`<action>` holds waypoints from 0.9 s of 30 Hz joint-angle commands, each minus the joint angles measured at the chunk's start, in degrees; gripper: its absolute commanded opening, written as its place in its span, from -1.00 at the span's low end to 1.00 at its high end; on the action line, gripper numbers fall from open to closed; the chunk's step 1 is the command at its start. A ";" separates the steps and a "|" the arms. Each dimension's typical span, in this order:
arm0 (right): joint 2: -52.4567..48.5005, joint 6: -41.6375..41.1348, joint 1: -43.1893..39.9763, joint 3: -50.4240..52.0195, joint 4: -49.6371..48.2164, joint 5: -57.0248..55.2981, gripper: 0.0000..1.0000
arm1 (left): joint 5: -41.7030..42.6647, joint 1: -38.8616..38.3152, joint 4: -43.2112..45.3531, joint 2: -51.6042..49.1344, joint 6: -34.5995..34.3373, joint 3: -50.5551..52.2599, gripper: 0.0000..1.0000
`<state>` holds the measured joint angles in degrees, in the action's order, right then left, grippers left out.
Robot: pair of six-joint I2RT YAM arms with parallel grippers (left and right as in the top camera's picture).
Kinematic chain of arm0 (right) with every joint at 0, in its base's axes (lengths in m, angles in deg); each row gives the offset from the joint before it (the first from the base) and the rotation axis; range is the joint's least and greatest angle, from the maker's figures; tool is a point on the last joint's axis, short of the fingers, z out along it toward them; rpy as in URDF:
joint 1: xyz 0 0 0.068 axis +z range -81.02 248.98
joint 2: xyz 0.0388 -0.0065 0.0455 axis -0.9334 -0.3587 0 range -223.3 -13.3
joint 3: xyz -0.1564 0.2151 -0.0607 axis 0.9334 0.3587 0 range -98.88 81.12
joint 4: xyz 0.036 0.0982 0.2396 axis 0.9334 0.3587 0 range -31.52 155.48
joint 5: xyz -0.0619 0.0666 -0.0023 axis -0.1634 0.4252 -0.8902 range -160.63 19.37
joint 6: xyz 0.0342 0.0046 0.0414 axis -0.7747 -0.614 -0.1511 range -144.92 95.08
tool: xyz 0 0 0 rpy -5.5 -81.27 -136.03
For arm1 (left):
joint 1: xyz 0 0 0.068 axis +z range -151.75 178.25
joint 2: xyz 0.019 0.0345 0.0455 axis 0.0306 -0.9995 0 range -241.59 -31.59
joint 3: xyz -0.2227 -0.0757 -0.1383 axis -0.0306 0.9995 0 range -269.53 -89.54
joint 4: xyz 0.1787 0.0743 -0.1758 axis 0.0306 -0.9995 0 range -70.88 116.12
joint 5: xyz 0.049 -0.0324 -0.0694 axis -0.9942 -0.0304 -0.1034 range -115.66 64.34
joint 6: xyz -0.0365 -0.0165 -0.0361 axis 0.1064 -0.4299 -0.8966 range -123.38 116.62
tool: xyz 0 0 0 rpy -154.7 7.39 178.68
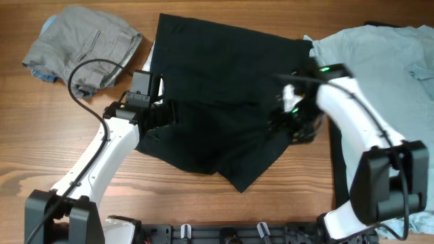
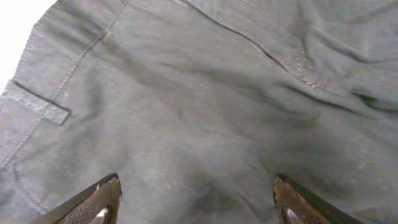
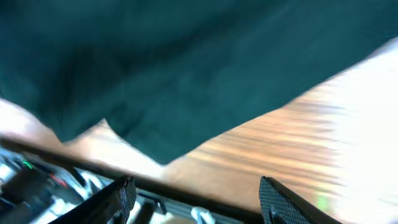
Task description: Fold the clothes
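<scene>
Left gripper (image 2: 197,190) spread wide, low over black shorts (image 1: 224,74); right gripper (image 3: 198,188) also wide, nothing held, view blurred.

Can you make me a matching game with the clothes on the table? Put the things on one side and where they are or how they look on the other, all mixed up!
Things:
1. black shorts
2. grey trousers
3. light blue shirt
4. left gripper

Places or states:
A. on the right side
B. open wide
C. spread out in the middle
D. lying in the far left corner

Pairs: 1-C, 2-D, 3-A, 4-B
</scene>
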<state>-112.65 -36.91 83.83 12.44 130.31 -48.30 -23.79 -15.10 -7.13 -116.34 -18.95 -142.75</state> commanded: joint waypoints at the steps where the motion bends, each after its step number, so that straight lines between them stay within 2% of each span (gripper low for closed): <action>1: 0.96 -5.75 10.38 7.67 -3.72 1.88 0.36 | -2.51 0.44 -0.66 0.59 -0.35 -0.81 0.55; 3: 0.94 -10.78 16.46 12.81 -9.49 1.25 0.36 | -2.38 1.20 -1.38 0.59 -0.33 -0.81 0.55; 6: 0.94 -13.46 21.44 17.55 -18.36 -0.79 0.36 | -2.38 2.91 -1.90 0.59 -0.31 -0.81 0.55; 11: 0.90 -14.97 23.23 19.63 -25.68 -7.65 0.35 | -0.59 6.27 -2.29 0.59 -0.31 -0.81 0.56; 13: 0.61 -15.06 23.23 19.67 -27.41 -7.65 0.15 | 1.14 7.78 -2.32 0.59 -0.28 -0.81 0.55; 14: 0.37 -15.17 23.23 19.69 -27.65 -7.54 -0.11 | 1.57 8.35 -2.34 0.59 -0.28 -0.81 0.55; 16: 0.17 -15.19 23.23 19.69 -27.08 -7.56 -0.87 | 1.73 9.27 -2.34 0.59 -0.28 -0.81 0.54; 17: 0.20 -15.21 23.23 19.69 -26.23 -7.96 -0.91 | 1.73 9.49 -2.34 0.59 -0.28 -0.81 0.54; 19: 0.20 -15.98 22.84 19.56 -22.38 -10.21 -0.91 | 1.70 9.62 -2.34 0.59 -0.26 -0.81 0.55; 23: 0.22 -26.29 19.61 19.15 -5.57 -19.87 -0.91 | 1.70 9.62 -2.38 0.59 -0.26 -0.81 0.58; 26: 0.24 -26.56 16.59 19.15 -2.49 -20.46 -0.91 | 1.70 9.62 -2.45 0.59 -0.24 -0.81 0.61; 27: 0.24 -26.62 15.89 19.15 -2.49 -20.46 -0.75 | 1.68 9.62 -2.62 0.59 -0.24 -0.81 0.62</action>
<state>-111.65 -59.99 102.21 31.39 126.81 -64.37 -22.74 -5.76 -9.69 -116.34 -18.95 -142.75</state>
